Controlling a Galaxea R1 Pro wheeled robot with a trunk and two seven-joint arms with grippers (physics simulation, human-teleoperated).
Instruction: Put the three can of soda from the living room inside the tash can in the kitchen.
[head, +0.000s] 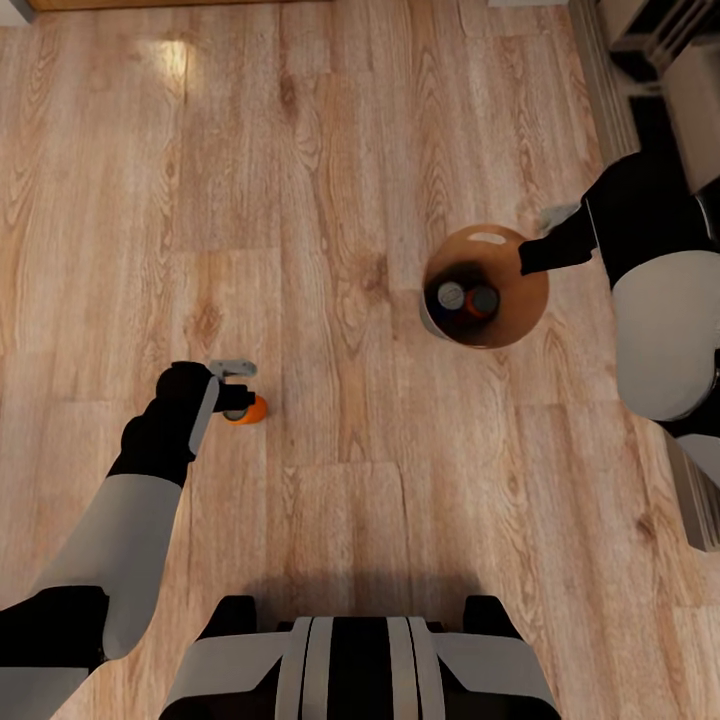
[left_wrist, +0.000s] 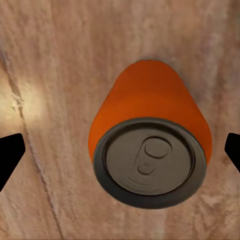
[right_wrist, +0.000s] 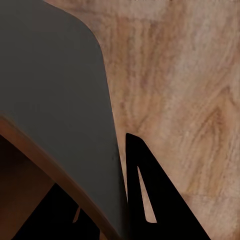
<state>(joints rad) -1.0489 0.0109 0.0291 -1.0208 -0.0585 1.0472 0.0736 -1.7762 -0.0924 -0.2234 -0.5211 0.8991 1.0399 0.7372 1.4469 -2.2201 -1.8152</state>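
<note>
Soda can (left_wrist: 150, 150) between open left pincer (head: 240, 395), floor (head: 330, 180)

Left end effector (head: 240, 398) spread wide; right end effector (head: 527, 258) reaches inward.

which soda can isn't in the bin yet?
The can of soda by the left gripper, between its open jaws in the left wrist view. The other two already sit inside the trash can.

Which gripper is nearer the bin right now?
Right. The right gripper sits at the rim of the bin; the left gripper is well off to the side, around a soda can.
</note>
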